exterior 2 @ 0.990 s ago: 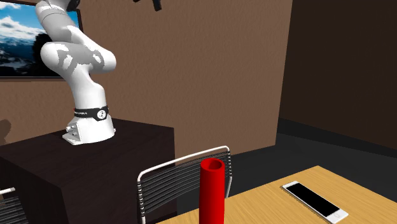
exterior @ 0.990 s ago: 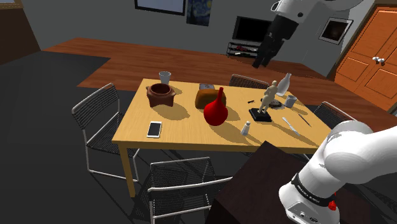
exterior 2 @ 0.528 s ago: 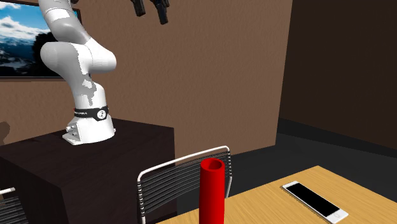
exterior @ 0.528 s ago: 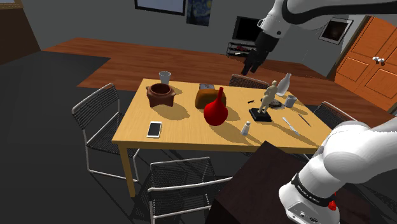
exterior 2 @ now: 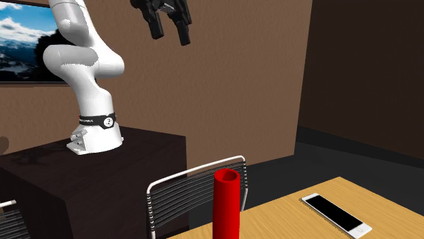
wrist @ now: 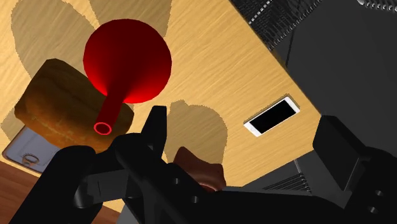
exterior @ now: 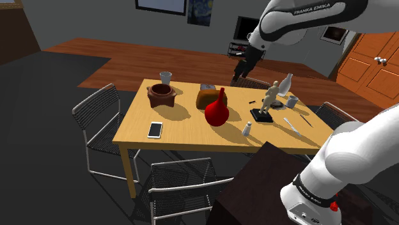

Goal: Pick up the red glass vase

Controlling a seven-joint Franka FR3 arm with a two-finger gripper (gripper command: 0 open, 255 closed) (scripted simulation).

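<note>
The red vase [exterior: 217, 111], round-bellied with a thin neck, stands upright mid-table next to a brown loaf [exterior: 206, 97]. My black gripper [exterior: 242, 68] hangs high above the table's far edge, up and to the shoulder view's right of the vase, apart from it. In the second exterior view the gripper [exterior 2: 168, 30] is near the top, fingers apart and holding nothing, with the vase's neck [exterior 2: 226, 204] far below. From the wrist the vase [wrist: 127, 62] lies beyond the open gripper [wrist: 248, 143], off to the side of one finger [wrist: 156, 129].
The wooden table [exterior: 185, 131] also holds a brown pot [exterior: 161, 96], a cup [exterior: 165, 77], a phone [exterior: 155, 130], a figurine [exterior: 272, 100], a shaker [exterior: 246, 128] and a pale vase [exterior: 286, 81]. Wire chairs [exterior: 99, 115] ring it. The dark stand [exterior 2: 81, 176] is near.
The arm has swung toward the shoulder view's left and come lower, carrying the gripper from beyond the table to above its far edge. The vase has not moved.
</note>
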